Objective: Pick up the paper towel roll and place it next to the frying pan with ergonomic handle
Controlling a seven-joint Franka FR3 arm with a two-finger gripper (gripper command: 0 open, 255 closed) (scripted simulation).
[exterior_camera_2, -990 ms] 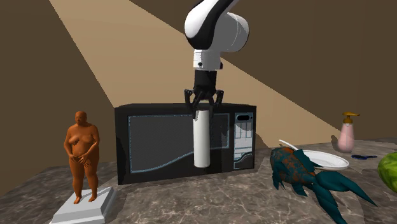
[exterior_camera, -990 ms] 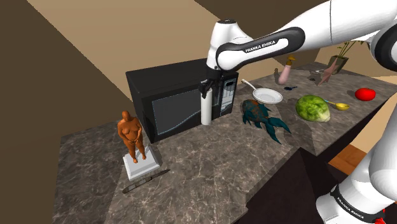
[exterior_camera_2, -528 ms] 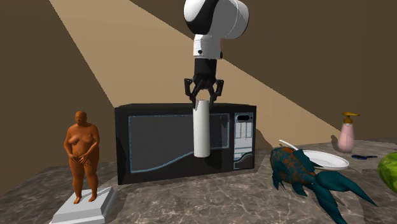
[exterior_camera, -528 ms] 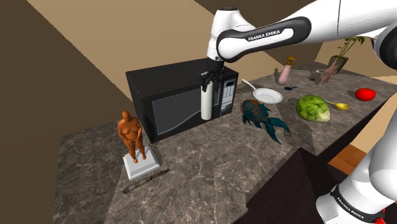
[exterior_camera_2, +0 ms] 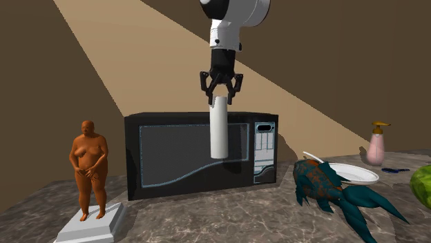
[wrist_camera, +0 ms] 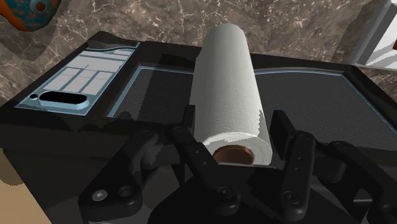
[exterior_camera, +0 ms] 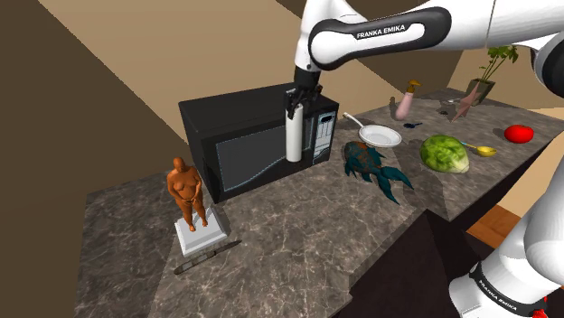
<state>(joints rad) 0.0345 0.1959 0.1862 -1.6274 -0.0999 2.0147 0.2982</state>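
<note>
A white paper towel roll (exterior_camera: 293, 140) hangs upright in the air in front of the black microwave (exterior_camera: 235, 144), well above the counter. My gripper (exterior_camera: 295, 104) is shut on its top end, pointing straight down. In the second exterior view the gripper (exterior_camera_2: 220, 95) clasps the roll (exterior_camera_2: 219, 131) before the microwave door. In the wrist view the fingers (wrist_camera: 193, 145) press both sides of the roll (wrist_camera: 226, 83), whose brown core faces the camera. The white frying pan (exterior_camera: 380, 136) lies on the counter to the shoulder view's right of the microwave, beyond a teal fish figure (exterior_camera: 375, 167); the pan (exterior_camera_2: 353, 174) shows again behind that fish.
An orange figurine (exterior_camera: 187, 194) on a white base stands left of the microwave, with a knife (exterior_camera: 206, 257) right beside the base. A green lettuce (exterior_camera: 445, 154), a yellow spoon (exterior_camera: 485, 151), a red tomato (exterior_camera: 518, 133) and a pink bottle (exterior_camera: 404, 104) lie to the right.
The gripper has risen straight up with the roll in it; the roll's lower end now hangs higher in front of the microwave door. Nothing else moved.
</note>
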